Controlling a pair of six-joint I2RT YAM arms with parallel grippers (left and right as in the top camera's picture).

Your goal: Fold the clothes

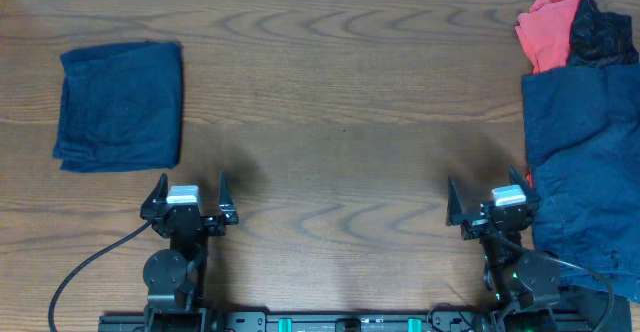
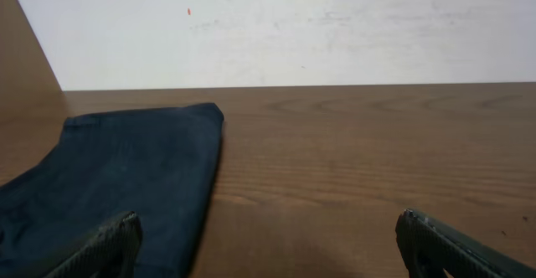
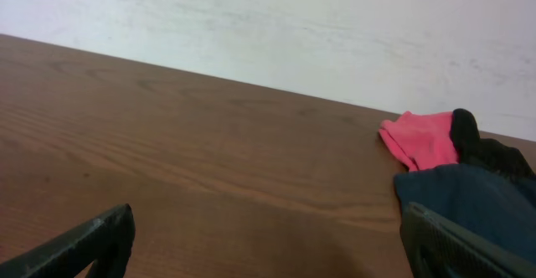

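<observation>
overhead above table (image 1: 330, 122); wrists low, forward.

Navy garments 2: folded navy garment (image 1: 120, 105), loose navy heap (image 1: 585, 162), can't tell if the heap hides more; coral-red piece (image 1: 548, 32) 1; black piece (image 1: 600, 34) 1; grippers 2: left gripper (image 1: 192, 180), right gripper (image 1: 483, 182); wooden table (image 1: 340, 102) 1

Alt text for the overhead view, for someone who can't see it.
A folded navy garment lies left on the wooden table; a navy, coral and black clothes pile sits right. Left gripper and right gripper are open, empty.
</observation>
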